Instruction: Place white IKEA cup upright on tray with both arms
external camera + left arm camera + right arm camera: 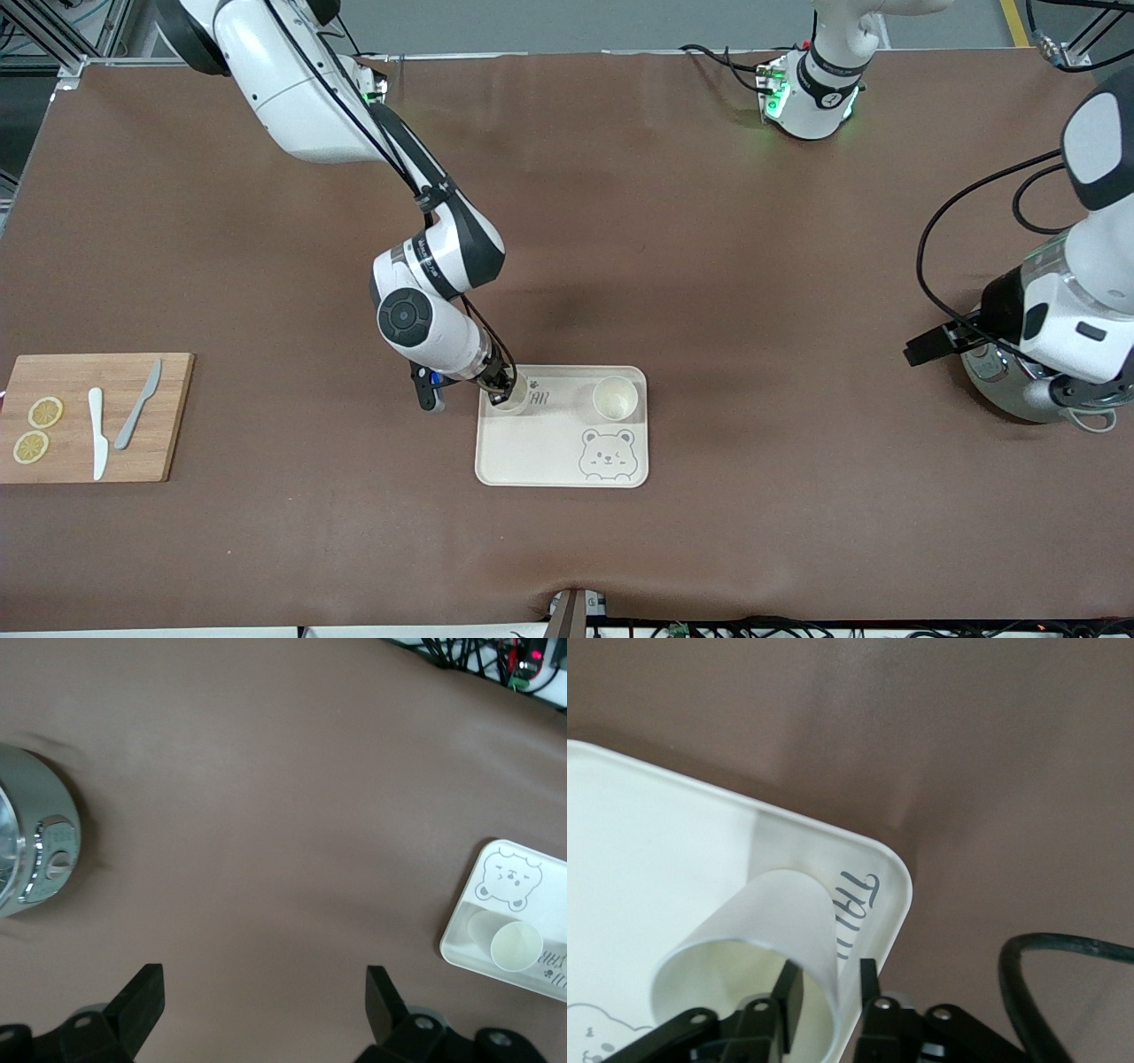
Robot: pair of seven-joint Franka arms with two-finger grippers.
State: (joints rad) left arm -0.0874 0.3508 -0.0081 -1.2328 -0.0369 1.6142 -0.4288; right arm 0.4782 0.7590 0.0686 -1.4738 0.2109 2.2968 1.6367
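Note:
The cream bear tray lies in the middle of the table, near the front camera. A white cup stands upright on its corner toward the right arm's end. My right gripper is low over that cup. In the right wrist view its fingers straddle the cup wall, one inside and one outside, with gaps on both sides. A second white cup stands upright on the tray's other corner. My left gripper moves open and empty over bare table.
A pale grey-green electric pot stands under the left arm and also shows in the left wrist view. A wooden cutting board with two knives and lemon slices lies at the right arm's end.

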